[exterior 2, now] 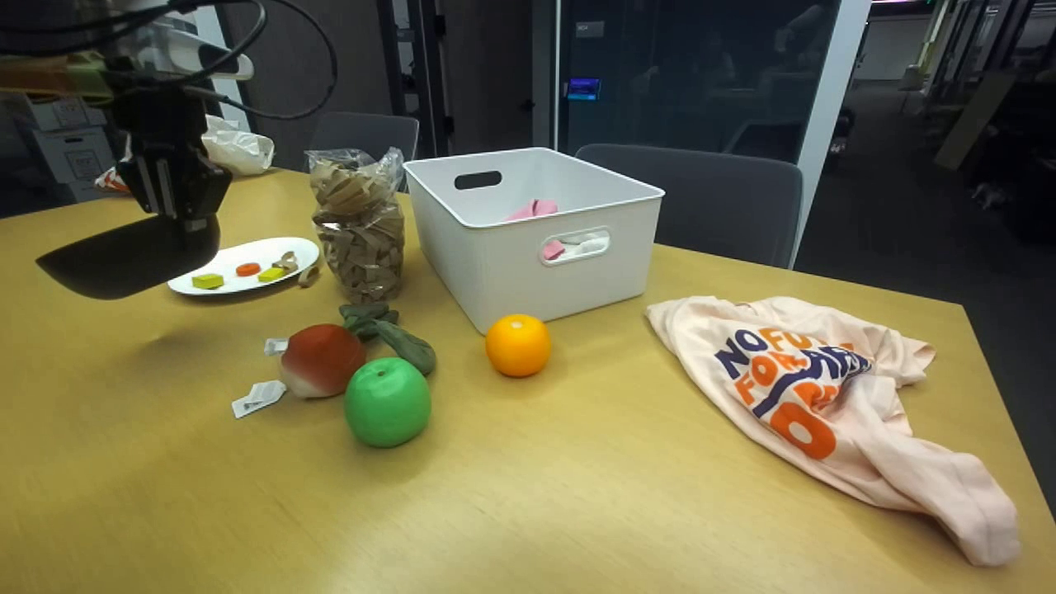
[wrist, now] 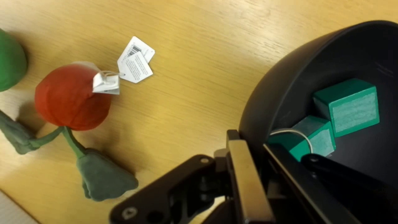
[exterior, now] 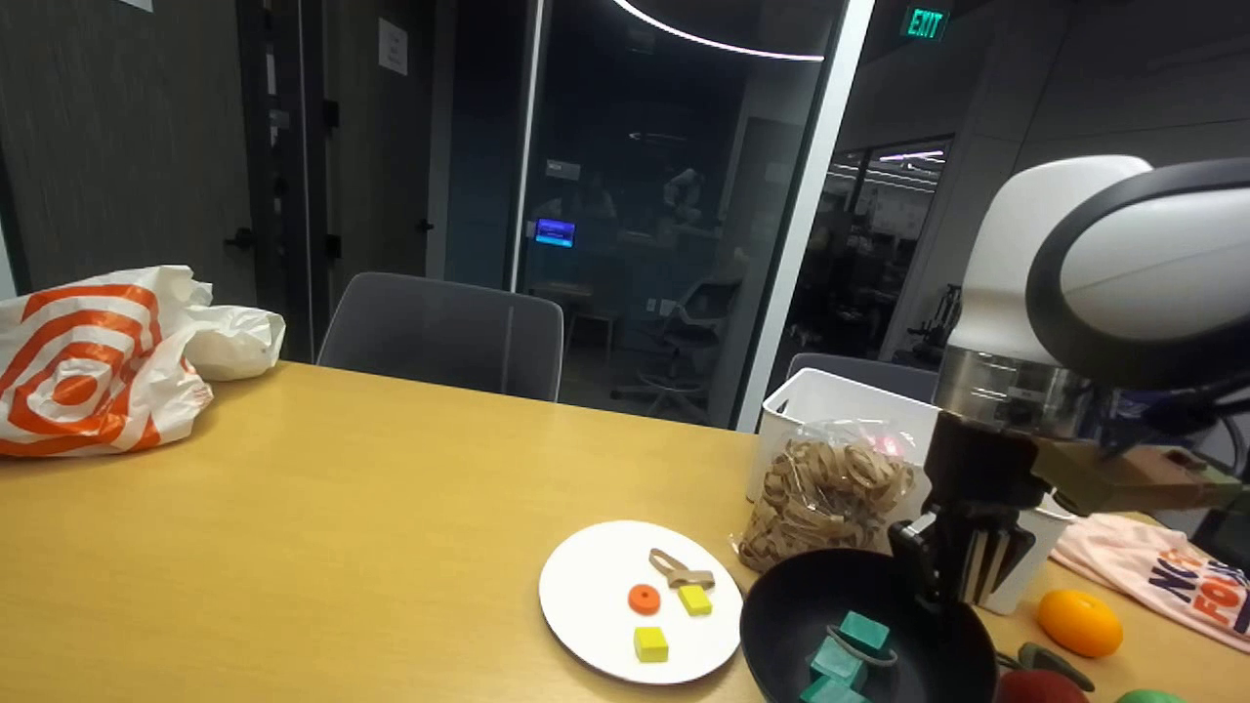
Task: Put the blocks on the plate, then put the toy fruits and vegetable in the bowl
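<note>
My gripper (exterior: 952, 598) is shut on the rim of the black bowl (exterior: 803, 598); the wrist view also shows the fingers (wrist: 251, 141) on either side of its wall. In an exterior view the bowl (exterior 2: 124, 260) hangs tilted above the table. Green blocks (wrist: 354, 107) and a thin band lie inside it. The white plate (exterior: 586, 596) holds two yellow blocks (exterior: 651, 644), an orange ring (exterior: 633, 599) and a tan band (exterior: 693, 579). A red stuffed toy (exterior 2: 322, 360) with green leaves, a green apple (exterior 2: 388, 403) and an orange (exterior 2: 518, 346) lie on the table.
A clear bag of tan bands (exterior 2: 360, 227) stands between the plate and a white bin (exterior 2: 536, 276). A pale printed shirt (exterior 2: 825, 396) lies to the bin's right. A shopping bag (exterior: 98, 366) sits at the table's far end. White paper tags (wrist: 135, 60) are tied to the red toy.
</note>
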Robot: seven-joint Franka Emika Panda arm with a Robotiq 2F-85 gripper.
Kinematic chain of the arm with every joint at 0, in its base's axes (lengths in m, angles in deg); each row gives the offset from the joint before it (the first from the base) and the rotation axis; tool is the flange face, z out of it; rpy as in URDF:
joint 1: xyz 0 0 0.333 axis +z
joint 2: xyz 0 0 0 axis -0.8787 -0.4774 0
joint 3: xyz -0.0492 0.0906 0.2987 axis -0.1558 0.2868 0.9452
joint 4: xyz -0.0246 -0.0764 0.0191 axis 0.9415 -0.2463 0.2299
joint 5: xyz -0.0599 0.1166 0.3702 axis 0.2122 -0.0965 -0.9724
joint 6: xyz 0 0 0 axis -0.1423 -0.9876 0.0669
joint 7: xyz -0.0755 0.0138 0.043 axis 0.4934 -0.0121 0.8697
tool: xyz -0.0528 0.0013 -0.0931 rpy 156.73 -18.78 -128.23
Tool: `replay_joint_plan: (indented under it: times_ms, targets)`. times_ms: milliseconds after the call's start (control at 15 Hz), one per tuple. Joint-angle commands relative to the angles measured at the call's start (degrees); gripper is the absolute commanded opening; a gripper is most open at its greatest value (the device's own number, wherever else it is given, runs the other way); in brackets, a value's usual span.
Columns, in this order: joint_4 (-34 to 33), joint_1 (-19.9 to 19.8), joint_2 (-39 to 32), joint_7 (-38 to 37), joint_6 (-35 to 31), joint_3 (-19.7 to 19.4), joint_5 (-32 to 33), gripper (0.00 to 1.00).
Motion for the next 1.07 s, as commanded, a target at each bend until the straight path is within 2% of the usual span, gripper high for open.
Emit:
replay_joint_plan:
  times_ms: [0,467,1000]
  targets:
    - [-7.1,0.4,-3.1,-4.1,4.2,2.0,4.9,0.08]
    - [-15.4,1.9,-10.1,-9.5,6.0,4.7,14.9,0.07]
    - [-23.8,6.3,-16.7,-13.7,7.1,5.0,25.0,0.07]
